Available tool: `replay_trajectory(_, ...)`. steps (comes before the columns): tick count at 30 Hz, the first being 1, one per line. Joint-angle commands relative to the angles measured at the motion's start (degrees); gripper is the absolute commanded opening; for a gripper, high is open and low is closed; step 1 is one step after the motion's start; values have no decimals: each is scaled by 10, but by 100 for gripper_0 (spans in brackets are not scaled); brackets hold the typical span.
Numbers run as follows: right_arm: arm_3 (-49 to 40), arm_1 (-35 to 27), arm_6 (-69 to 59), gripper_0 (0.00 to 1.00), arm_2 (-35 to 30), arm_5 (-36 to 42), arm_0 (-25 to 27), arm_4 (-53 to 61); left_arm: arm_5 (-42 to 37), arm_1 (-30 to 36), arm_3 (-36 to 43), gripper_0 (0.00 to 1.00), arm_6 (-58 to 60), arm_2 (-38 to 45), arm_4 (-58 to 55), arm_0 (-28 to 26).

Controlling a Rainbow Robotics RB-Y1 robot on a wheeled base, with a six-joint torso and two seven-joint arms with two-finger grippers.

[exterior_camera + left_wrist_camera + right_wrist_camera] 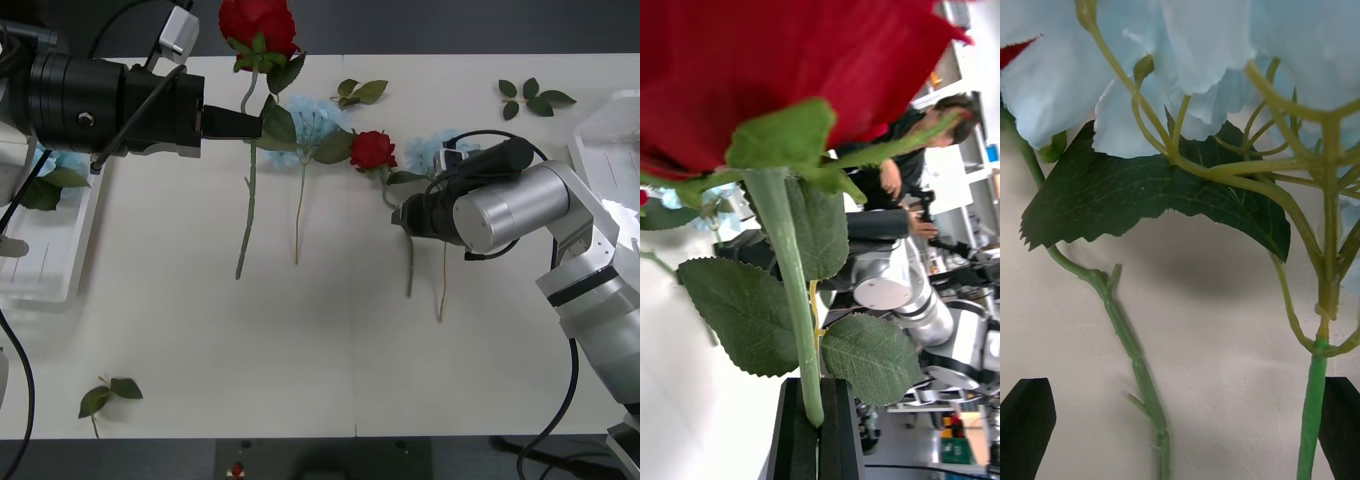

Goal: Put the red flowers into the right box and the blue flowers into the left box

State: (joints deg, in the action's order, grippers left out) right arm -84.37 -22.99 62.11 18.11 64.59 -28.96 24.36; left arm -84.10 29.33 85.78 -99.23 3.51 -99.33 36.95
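Our left gripper: jaws clamped on a red flower's stem. Our right gripper: jaws apart beside a blue flower, above the worktop.

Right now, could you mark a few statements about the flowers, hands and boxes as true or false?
1. The left hand is shut on a red rose. True.
2. The right hand is shut on a blue flower. False: it is open, around the blue flower's stem.
3. A second red rose lies on the table. True.
4. The left box holds a red rose. False: leaves and a bit of blue show there.
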Motion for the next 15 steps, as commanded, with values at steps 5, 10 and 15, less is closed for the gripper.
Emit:
replay_trajectory(5, -12, -12, 25, 100, -9, 0, -19, 19, 24, -11, 10, 0, -45, 0, -51, 13)
replay_trajectory(10, -28, -51, 54, 100, -22, 2, -19, 83, 45, -23, 9, 0, -52, -16, -67, 27)
replay_trajectory(15, -64, -113, 102, 100, -54, 18, -17, 200, 61, -38, 10, 0, -56, -24, -70, 40)
